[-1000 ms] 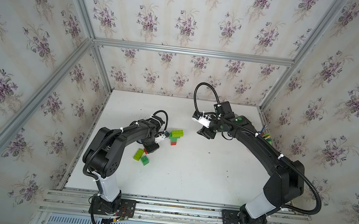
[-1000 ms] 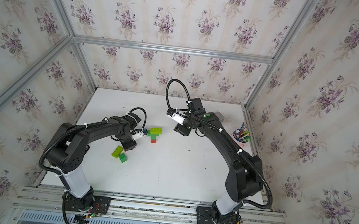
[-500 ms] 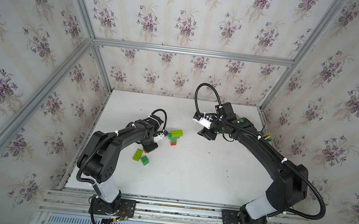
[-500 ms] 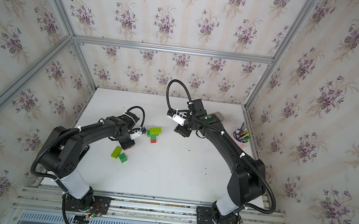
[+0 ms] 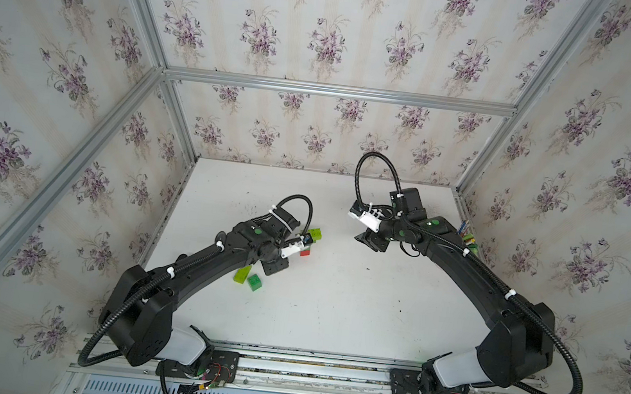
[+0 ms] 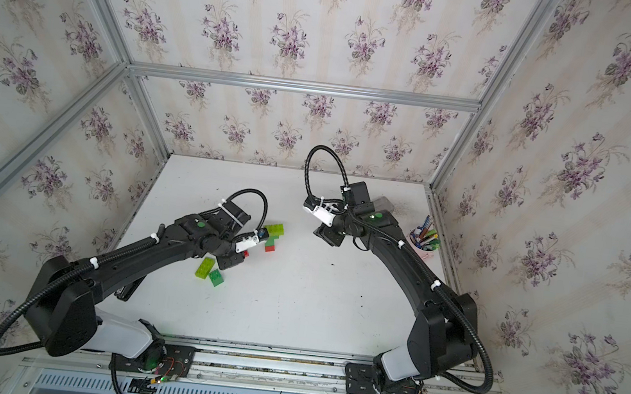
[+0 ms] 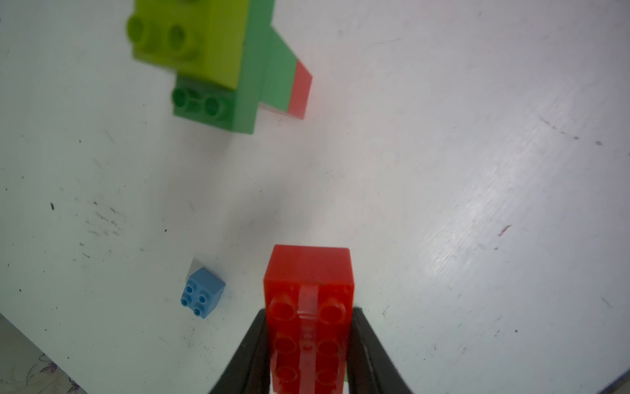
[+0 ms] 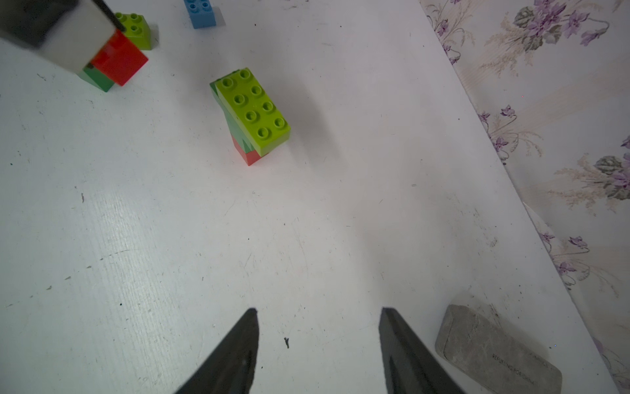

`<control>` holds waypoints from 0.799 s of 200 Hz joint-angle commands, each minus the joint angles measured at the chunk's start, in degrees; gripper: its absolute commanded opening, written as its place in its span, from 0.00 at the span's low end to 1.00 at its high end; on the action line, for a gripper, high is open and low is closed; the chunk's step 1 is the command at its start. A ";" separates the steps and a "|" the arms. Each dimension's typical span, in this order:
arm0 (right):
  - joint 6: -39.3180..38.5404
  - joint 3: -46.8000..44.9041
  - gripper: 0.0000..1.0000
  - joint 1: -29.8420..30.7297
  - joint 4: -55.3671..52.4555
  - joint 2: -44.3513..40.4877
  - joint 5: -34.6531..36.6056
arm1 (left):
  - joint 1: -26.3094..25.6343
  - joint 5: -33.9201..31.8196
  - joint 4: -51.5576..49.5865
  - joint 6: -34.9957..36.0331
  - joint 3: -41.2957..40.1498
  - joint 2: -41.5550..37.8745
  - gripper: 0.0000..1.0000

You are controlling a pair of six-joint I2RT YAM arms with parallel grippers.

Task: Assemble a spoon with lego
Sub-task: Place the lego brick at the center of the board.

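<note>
The left end effector [image 7: 309,311] is clenched on a red oblong studded plastic brick [image 7: 308,273]. Its two black fingers [image 7: 245,351] press the brick's long sides, and the studs face the wrist camera. A sliver of green shows under the rear of the red brick. I cannot tell whether it is a second piece stuck to it or one lying on the desk below.

Ahead of these fingertips and off to one side stands the partly built spoon [image 7: 221,68]. It has a lime green oblong brick on top, dark green pieces stepped beneath and a red piece at the bottom, and it rests on the white desk [image 6: 315,288]. A small blue square brick [image 7: 203,293] lies much nearer the fingertips, beside the red brick but apart from it. Behind the left end effector, a loose lime green brick [image 6: 205,267] and a loose dark green brick [image 6: 216,277] lie close together.

The right end effector [image 8: 318,314] is released, its jaws apart with nothing between them. It hovers over bare desk, with the partly built spoon well ahead of it and a grey rectangular block [image 8: 497,351] just beside one finger.

The step in hand looks like bringing the red brick to the partly built spoon. The next move likely calls for turning the brick so its studs line up with the spoon's. It would then be pressed straight on, perhaps with the right end effector steadying the stack so it does not tip.
</note>
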 commanded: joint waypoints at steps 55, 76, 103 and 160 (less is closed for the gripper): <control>-0.12 -8.77 0.59 -4.41 6.17 -4.32 -2.90 | -14.25 -0.10 -0.11 -6.85 5.85 13.60 0.28; -0.27 -9.52 0.59 -5.21 6.30 -4.62 -2.95 | -14.55 2.36 2.10 -7.47 6.89 16.80 0.28; -0.94 -9.63 0.59 -6.14 5.80 -4.59 -3.18 | -14.92 4.11 2.61 -7.02 8.06 20.70 0.30; -1.50 -9.09 0.59 -6.12 4.63 -3.84 -3.72 | -14.93 5.97 3.00 -6.77 7.63 23.67 0.39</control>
